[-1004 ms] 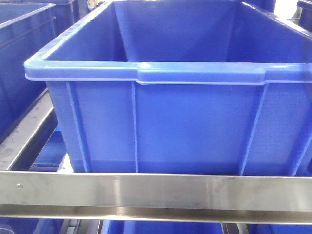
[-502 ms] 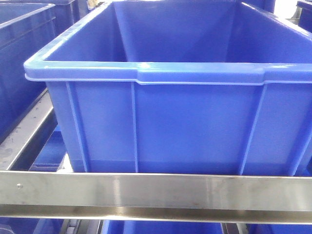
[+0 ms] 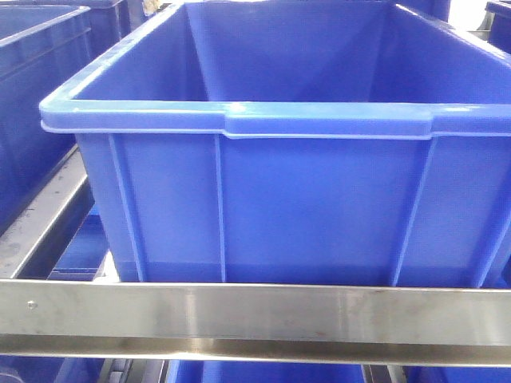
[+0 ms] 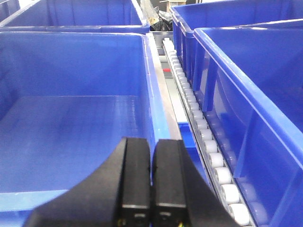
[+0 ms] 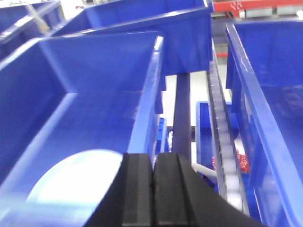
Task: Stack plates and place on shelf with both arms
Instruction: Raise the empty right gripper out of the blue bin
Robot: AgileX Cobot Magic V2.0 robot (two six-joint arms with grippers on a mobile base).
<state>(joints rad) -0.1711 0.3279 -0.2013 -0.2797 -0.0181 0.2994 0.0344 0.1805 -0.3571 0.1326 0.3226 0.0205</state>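
A pale blue-white plate (image 5: 75,182) lies on the floor of a blue crate (image 5: 80,99) in the right wrist view, partly hidden behind my right gripper (image 5: 153,163). That gripper is shut with nothing between its fingers and hangs above the crate's right rim. My left gripper (image 4: 151,149) is shut too, empty, over the right wall of another blue crate (image 4: 71,113) with a bare floor. The shelf's steel front rail (image 3: 255,315) runs across the bottom of the front view. Neither gripper shows in the front view.
A large blue crate (image 3: 271,199) fills the front view behind the rail, with another crate (image 3: 32,88) to its left. White roller tracks (image 4: 208,156) (image 5: 227,156) run between crates in both wrist views. More blue crates (image 4: 255,94) (image 5: 270,94) stand at the right.
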